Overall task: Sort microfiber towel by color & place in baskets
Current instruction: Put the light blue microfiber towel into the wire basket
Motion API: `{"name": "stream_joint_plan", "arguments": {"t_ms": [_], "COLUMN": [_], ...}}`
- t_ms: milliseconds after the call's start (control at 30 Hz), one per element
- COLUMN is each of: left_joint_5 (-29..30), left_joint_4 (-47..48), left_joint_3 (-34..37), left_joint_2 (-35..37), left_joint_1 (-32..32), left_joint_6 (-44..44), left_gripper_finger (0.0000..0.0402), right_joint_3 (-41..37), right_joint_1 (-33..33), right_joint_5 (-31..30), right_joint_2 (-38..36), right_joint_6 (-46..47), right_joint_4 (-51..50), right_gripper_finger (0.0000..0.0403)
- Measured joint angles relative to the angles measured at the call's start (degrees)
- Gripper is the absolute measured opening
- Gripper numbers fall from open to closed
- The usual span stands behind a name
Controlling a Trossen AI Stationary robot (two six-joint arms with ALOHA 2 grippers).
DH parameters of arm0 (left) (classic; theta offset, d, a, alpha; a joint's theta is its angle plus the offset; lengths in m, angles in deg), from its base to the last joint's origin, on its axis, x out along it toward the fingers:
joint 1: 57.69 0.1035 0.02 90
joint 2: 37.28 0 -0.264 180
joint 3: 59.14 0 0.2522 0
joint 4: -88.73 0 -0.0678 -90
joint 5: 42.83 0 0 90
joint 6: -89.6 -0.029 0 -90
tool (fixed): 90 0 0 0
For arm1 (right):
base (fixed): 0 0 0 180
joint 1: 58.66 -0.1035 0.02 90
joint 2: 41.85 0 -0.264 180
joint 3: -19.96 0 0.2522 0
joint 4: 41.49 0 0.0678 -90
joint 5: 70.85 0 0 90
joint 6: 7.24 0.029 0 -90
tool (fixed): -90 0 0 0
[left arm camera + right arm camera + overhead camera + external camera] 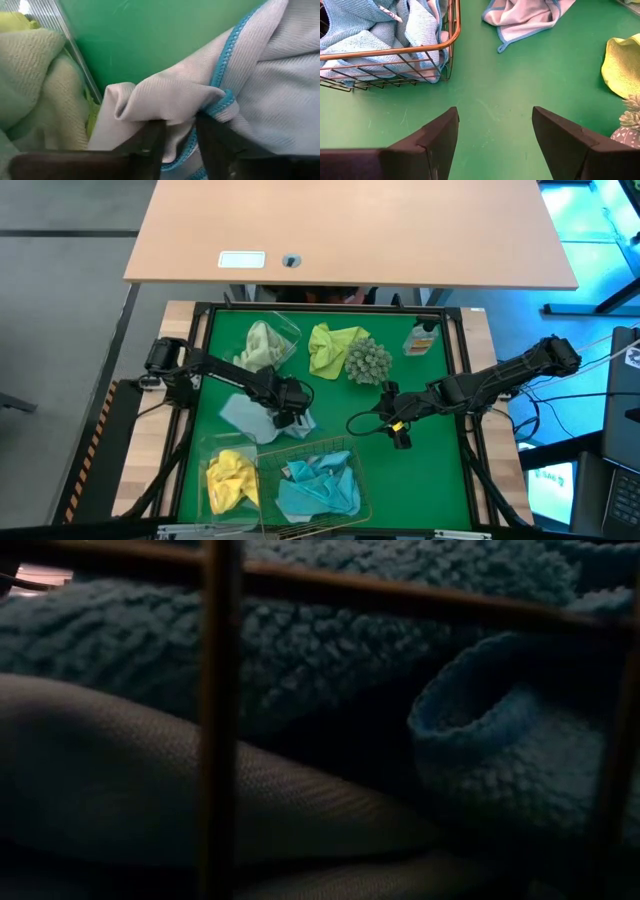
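A pale grey-blue towel with a blue hem [245, 416] lies crumpled on the green mat left of centre, with my left gripper [290, 414] down on its right part and closing on a raised fold. My right gripper [401, 435] hangs open over bare mat right of centre; nothing is between its fingers [495, 140]. The gold wire basket [352, 492] at the front holds blue towels [318, 485]. A clear tub at the front left [205, 455] holds a bright yellow towel [232, 478]. A far clear tub [290, 330] holds a pale yellow-green towel [262, 346]. A yellow-green towel [332, 348] lies loose on the mat. My left gripper is closing its two fingers on a raised fold of the pale towel [177, 117], beside the blue hem [222, 100]. The fingers come steeply from above. The fold stands up between them, and the rest of the towel lies on the mat.
A spiky grey-green ball [368, 360] sits beside the loose yellow-green towel, and a small bottle with an orange label [422, 338] stands at the far right. Bare green mat [520, 80] lies between the basket and the ball. The low view looks through the basket's wire [220, 720].
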Motion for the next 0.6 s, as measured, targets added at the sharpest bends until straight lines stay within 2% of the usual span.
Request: {"name": "stream_joint_plan", "arguments": {"t_ms": [200, 467, 600], "left_joint_5": [-2.4, -6.28, -6.34], "left_joint_4": [-1.35, -7.08, -7.66], "left_joint_3": [0.0, -0.15, -1.12], "left_joint_2": [0.02, 0.26, 1.2], "left_joint_1": [0.05, 0.05, 0.03], "left_joint_6": [-0.02, -1.61, -1.62], "left_gripper_finger": [0.0013, 0.0002, 0.0002], "right_joint_3": [0.0, 0.0, 0.0], "right_joint_1": [-0.01, 0.0, -0.02], "right_joint_5": [0.0, 0.0, 0.0], "right_joint_2": [0.0, 0.0, 0.0], "right_joint_6": [0.0, 0.0, 0.0], "right_joint_4": [0.01, 0.01, 0.02], "right_gripper_finger": [0.0253, 0.0253, 0.0253]}}
